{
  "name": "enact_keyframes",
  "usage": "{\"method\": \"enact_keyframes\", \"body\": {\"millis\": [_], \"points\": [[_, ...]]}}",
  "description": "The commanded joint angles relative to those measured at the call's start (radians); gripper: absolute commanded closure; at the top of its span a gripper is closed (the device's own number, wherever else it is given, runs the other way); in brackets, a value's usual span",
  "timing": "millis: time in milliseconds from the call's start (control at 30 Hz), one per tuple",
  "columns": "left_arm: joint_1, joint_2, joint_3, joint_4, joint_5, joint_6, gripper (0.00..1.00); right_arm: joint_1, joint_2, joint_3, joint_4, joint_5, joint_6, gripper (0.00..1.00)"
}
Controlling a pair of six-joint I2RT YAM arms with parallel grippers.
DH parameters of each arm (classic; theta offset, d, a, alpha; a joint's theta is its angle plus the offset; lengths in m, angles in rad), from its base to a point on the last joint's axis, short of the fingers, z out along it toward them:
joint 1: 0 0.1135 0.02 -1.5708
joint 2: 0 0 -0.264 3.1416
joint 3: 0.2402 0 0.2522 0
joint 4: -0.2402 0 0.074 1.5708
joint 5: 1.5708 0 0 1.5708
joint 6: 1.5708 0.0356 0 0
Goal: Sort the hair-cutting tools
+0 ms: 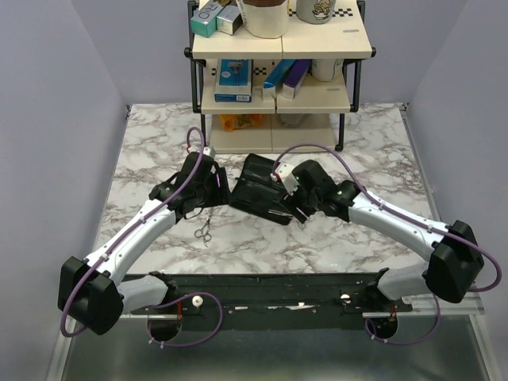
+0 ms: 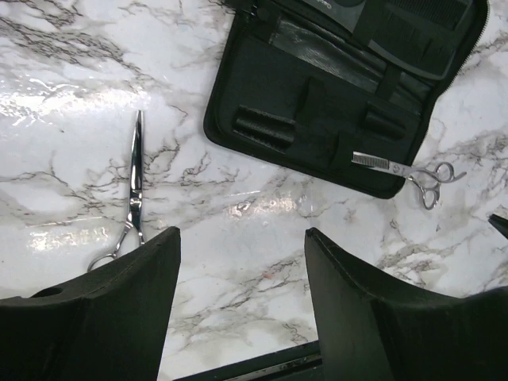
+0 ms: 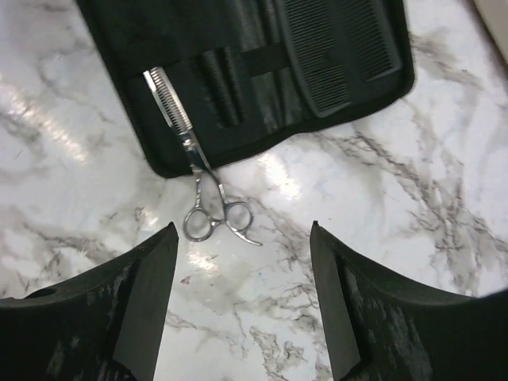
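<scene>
Left tool (image 2: 240, 238): jaws wide, nothing between them, hanging over bare marble counter (image 2: 262, 206).
Right tool (image 3: 242, 230): jaws wide, holding nothing; the finger loops of the thinning scissors (image 3: 194, 159) lie just ahead of the gap.
Writing: print on the blue box (image 1: 232, 80) on the shelf (image 1: 274, 105) is too small to read.
Thinning scissors: silver, closed, toothed blade resting on the edge of the open black pouch (image 3: 119, 32), loops on the counter.
Plain scissors (image 2: 135, 186): silver, slim, closed, flat on the counter left of the pouch, apart from it.
Combs (image 3: 337, 48): two, black, side by side inside the pouch.
</scene>
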Motion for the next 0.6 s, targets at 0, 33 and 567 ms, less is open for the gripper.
{"method": "enact_keyframes", "body": {"millis": [0,33,567], "points": [[0.004,-0.050,-0.052,0.031,0.066,0.013,0.28,0.001,0.090,0.004,-0.096,-0.135,-0.091,0.25],[0.004,-0.062,-0.058,0.032,0.067,0.015,0.28,-0.001,0.114,0.007,-0.103,-0.138,-0.119,0.27],[0.004,-0.099,-0.107,0.057,0.107,0.029,0.28,-0.013,0.332,0.097,-0.063,-0.120,-0.302,0.30]]}}
